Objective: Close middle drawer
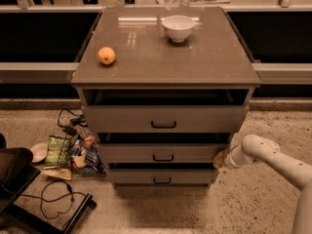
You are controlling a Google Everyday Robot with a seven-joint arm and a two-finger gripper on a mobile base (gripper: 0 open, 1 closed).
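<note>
Your middle drawer (pixel 163 153) lies just left of the gripper (pixel 220 159), which is against its front's right end. You cannot tell the gripper's state. There are three drawers, all partly out. Up and left of the gripper are one orange (pixel 107 55) and one white bowl (pixel 178 28).

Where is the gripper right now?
In the camera view, the gripper sits low on the right, at the right end of the middle drawer, below the top drawer.
</note>
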